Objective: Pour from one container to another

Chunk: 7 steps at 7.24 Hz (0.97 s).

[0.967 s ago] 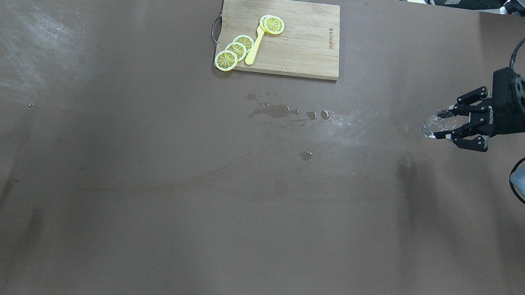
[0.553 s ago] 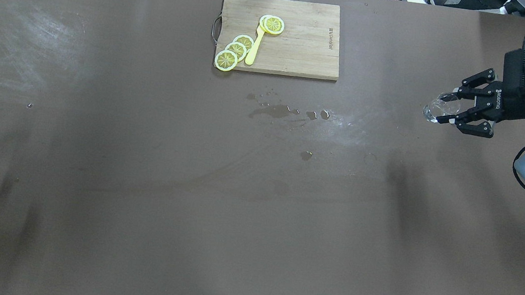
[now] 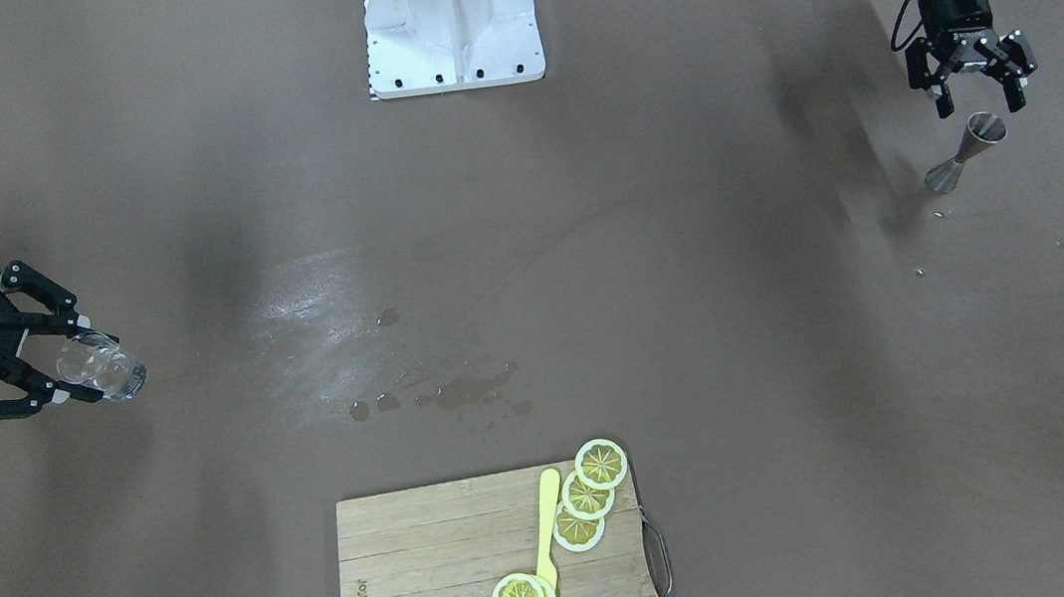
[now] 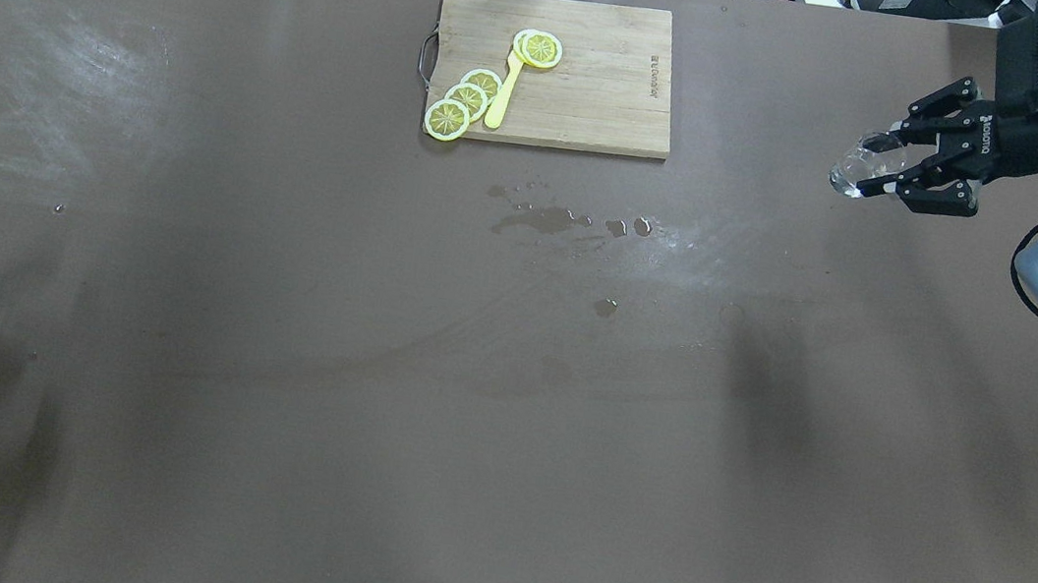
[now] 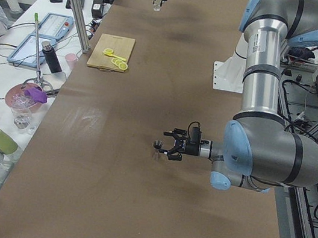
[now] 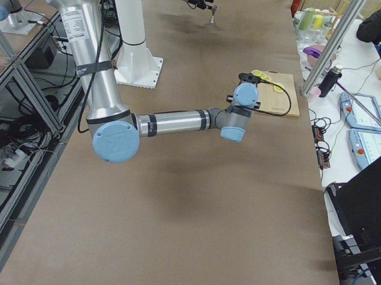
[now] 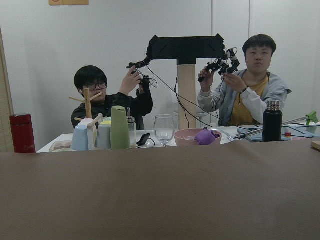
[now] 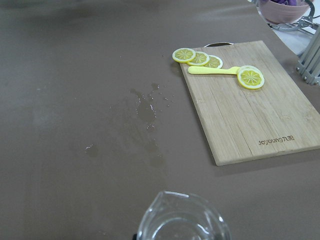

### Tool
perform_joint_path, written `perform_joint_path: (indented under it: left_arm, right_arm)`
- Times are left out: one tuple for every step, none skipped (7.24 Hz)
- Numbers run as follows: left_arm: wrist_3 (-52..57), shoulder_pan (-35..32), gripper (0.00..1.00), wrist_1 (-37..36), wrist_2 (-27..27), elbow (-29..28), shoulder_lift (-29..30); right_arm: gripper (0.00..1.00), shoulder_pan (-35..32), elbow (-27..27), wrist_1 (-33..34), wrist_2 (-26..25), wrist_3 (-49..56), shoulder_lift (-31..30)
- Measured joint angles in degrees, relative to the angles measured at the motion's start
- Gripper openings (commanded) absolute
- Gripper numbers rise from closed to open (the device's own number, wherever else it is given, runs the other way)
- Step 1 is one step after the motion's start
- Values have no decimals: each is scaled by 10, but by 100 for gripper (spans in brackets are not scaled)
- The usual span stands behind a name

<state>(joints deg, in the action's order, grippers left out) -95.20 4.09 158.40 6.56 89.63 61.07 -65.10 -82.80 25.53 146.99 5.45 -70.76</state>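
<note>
Right gripper [image 4: 881, 168] clamped on clear glass [image 4: 853, 170] from side, raised above surface [image 4: 274, 351] at far right. Glass looks upright, likely to keep any contents in. Jigger [image 3: 964, 153] stands at left edge, well apart from glass. Left gripper [image 3: 969, 93] spread just beside it, holding nothing. Pour not begun.
</note>
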Motion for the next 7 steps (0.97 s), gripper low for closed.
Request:
perform_joint_path:
  left_arm:
    - [-52,0,98,-54,-1,0,0]
    - [-83,0,98,-83,-1,-1,1]
    - [-97,0,98,-93,1,-2,1]
    - [-103,0,98,-96,1,-3,2]
    - [-105,3,98,-98,1,-5,5]
    - [-106,7,98,-98,2,-8,11]
    - [-108,11,98,-102,5,-14,15]
  right_arm:
    - [0,1,-25,34,3,0,2]
    - [0,3,-46,65,3,0,3]
    - [0,4,-59,86,2,0,2]
    - [0,6,-66,95,0,0,2]
    - [0,7,-68,99,-1,0,1]
    - [0,8,-68,100,-2,0,0]
    - [0,8,-69,100,-2,1,-1]
